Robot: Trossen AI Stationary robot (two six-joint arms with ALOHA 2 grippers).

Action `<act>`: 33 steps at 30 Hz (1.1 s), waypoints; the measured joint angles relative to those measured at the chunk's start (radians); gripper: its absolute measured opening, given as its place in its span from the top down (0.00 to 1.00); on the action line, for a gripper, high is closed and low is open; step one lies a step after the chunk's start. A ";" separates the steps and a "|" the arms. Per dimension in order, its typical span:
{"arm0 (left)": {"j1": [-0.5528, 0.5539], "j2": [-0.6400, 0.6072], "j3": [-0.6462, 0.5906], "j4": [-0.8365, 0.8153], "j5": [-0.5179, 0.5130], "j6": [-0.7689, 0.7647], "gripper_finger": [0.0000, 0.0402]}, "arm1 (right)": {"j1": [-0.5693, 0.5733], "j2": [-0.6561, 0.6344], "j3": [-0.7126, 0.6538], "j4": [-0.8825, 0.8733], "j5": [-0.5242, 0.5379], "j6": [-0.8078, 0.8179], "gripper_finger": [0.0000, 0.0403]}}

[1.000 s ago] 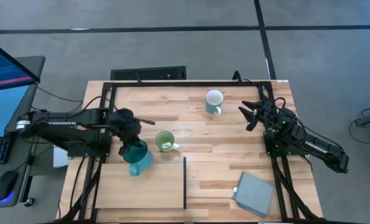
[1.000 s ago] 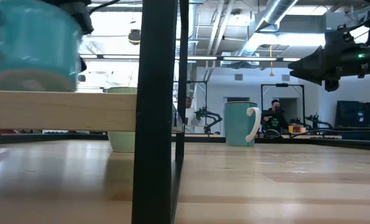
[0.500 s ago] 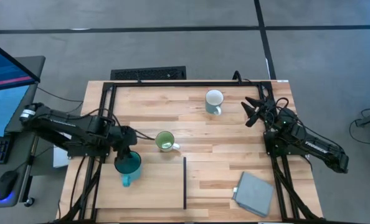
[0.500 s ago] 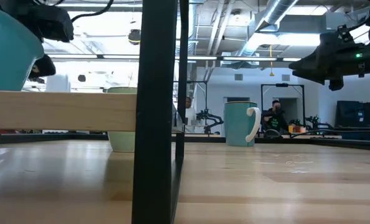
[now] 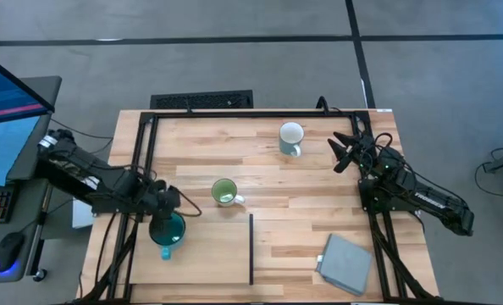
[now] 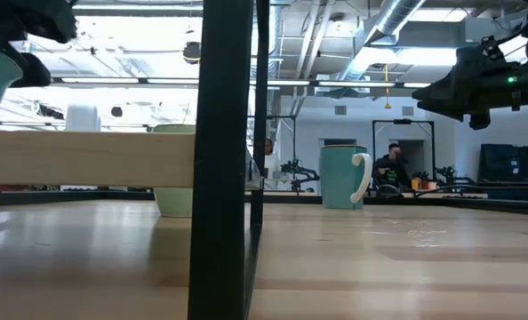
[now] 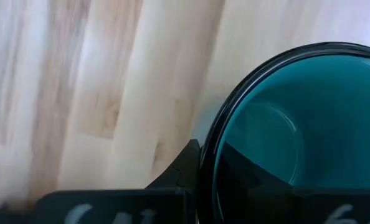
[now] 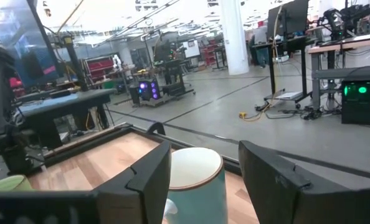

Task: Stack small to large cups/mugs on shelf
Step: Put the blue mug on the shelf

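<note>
The left tool (image 5: 161, 213) is pinched on the rim of the wide teal glazed mug (image 5: 168, 229), holding it mouth-up over the pale, smooth rectangular wooden shelf panel (image 5: 202, 252) at the near left of the striped butcher-block worktop (image 5: 268, 174); whether the mug's base touches the panel cannot be told. In the left wrist view the mug's dark rim and teal bowl (image 7: 297, 134) fill most of the right half of the frame, with one dark finger (image 7: 184, 171) pressed against the outside of the wall and pale wood beneath. The small light green handled mug (image 5: 224, 192) stands upright on the worktop just beyond the shelf's far edge, near the end of the thin black strip (image 5: 251, 247) that borders the panel. The third mug, white inside with a pale blue-green outer wall and a white handle (image 5: 291, 137), stands upright near the far edge of the worktop, well apart from the other two. The right tool (image 5: 342, 154) hovers with its fingers spread wide just beside that mug, higher than it and holding nothing; its wrist view looks straight at the mug (image 8: 194, 185) between the two dark fingers. A grey-blue square pad (image 5: 345, 263) lies at the near right corner.
</note>
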 joint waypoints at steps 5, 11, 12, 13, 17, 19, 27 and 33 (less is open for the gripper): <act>-0.097 0.001 0.000 0.005 -0.048 -0.131 0.96 | 0.000 0.000 0.000 0.000 0.000 0.004 0.48; -0.235 0.021 0.000 0.003 -0.114 -0.300 0.96 | 0.000 0.000 0.000 0.000 0.000 0.008 0.48; -0.256 0.027 0.000 0.002 -0.125 -0.324 0.96 | 0.000 0.000 0.000 0.001 0.000 0.008 0.48; -0.273 0.034 0.001 0.001 -0.131 -0.346 0.96 | 0.000 0.000 0.000 0.001 0.000 0.008 0.48; -0.332 0.067 0.004 -0.003 -0.130 -0.426 0.97 | 0.000 0.000 0.000 0.002 0.000 0.016 0.48; -0.357 0.081 0.004 0.002 -0.125 -0.447 0.97 | 0.000 0.000 0.000 0.002 0.000 0.016 0.48; -0.389 0.102 0.036 -0.032 -0.122 -0.438 0.97 | 0.000 0.000 0.000 0.002 0.000 0.026 0.48; -0.389 0.102 0.054 -0.086 -0.112 -0.404 0.97 | 0.000 0.000 0.000 0.002 0.000 0.029 0.48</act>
